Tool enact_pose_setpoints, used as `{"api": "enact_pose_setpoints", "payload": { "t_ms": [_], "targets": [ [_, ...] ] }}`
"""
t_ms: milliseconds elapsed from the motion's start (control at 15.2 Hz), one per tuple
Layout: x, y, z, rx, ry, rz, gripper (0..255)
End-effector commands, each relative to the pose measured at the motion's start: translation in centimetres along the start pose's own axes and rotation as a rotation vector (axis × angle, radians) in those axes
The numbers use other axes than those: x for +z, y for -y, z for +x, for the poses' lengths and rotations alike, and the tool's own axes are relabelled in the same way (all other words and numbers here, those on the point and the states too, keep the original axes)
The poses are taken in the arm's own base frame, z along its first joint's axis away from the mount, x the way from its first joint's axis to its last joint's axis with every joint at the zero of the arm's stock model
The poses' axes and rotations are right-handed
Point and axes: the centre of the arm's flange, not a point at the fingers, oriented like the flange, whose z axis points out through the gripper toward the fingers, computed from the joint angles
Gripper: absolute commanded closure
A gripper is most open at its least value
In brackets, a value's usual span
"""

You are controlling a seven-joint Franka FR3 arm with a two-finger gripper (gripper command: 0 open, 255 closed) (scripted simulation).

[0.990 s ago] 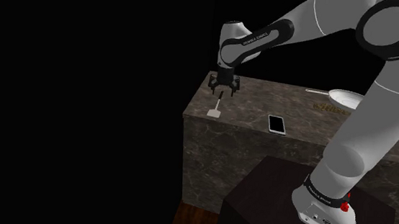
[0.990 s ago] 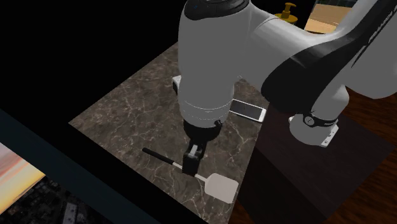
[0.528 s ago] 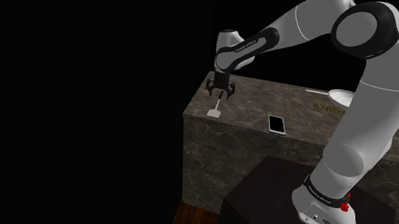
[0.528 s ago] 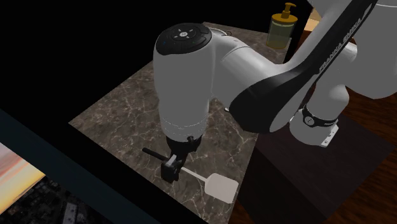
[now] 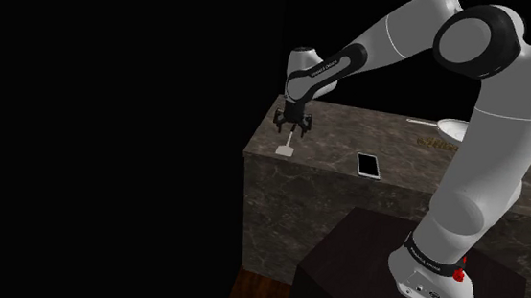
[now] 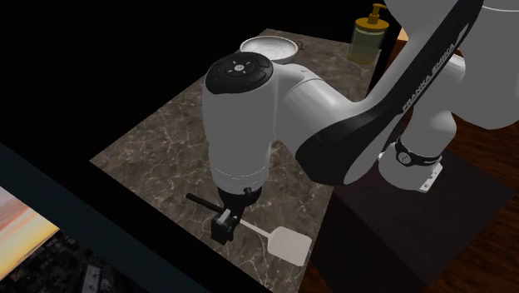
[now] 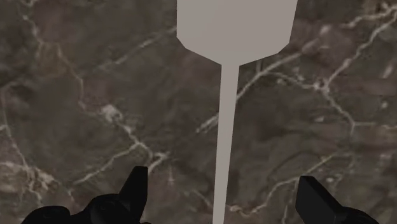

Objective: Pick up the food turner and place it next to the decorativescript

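The turner (image 7: pixel 228 121) lies flat on the dark marbled counter (image 5: pixel 300 179). It has a pale, broad blade, a thin pale shaft and a black handle. In the shoulder view it sits along the counter's left edge, blade (image 5: pixel 286 147) towards the front left corner. In the second exterior view it runs along the counter's lower edge, with the blade near the lower right corner and the black handle (image 6: pixel 198 201) pointing away from that corner.

The gripper (image 7: pixel 221 179) hangs straight above the shaft, pointing down. Its jaws stand apart. In the wrist view the shaft passes between the two black fingers (image 7: pixel 135 183) with marble showing on both sides, so neither finger touches it. In the second exterior view the gripper (image 6: pixel 222 228) is low over the turner, at the end of the shaft nearer the handle.

A phone (image 5: pixel 368 165) lies face up near the counter's front edge, apart from the turner. The script (image 5: pixel 434 142), brownish lettering partly hidden by the arm, lies towards the counter's far right end in the shoulder view, well apart from the turner. A white frying pan is just beside it, and a soap bottle (image 6: pixel 370 37) stands near that same end. The arm's base is bolted on the dark stand (image 5: pixel 371 266) in front of the counter.
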Motion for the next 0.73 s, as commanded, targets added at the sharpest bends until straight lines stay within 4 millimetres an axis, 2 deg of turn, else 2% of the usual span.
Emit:
{"api": "enact_pose_setpoints", "payload": {
  "t_ms": [0, 132, 198, 660],
  "targets": [
    [0.01, 0.01, -0.01, 0.000, 0.000, 0.000, 0],
    [0.01, 0.01, -0.01, 0.000, 0.000, 0.000, 0],
    [0.01, 0.01, -0.01, 0.000, 0.000, 0.000, 255],
    [0.01, 0.01, -0.01, 0.000, 0.000, 0.000, 255]
  ]
}}
